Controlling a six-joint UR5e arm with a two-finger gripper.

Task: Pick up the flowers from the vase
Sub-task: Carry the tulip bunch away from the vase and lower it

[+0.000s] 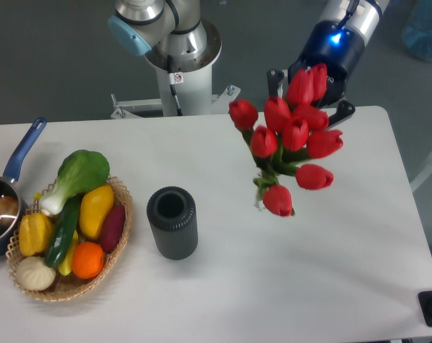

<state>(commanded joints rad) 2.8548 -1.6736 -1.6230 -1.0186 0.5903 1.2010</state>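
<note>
Above the white table (330,271), fingers (275,80) clamp the red-budded flowers (291,136), clear of the ribbed vase (173,223).

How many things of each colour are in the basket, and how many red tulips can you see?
In the basket:
Green: 2 (leafy vegetable, cucumber)
Yellow: 3 (pepper at the left, one in the middle, one between the cucumber and the orange)
Purple: 1 (sweet potato)
Orange: 1 (orange)
Cream: 1 (bun-shaped piece)
Red tulips in the flowers: 10 showing; more may be hidden.
Total: 18
</note>
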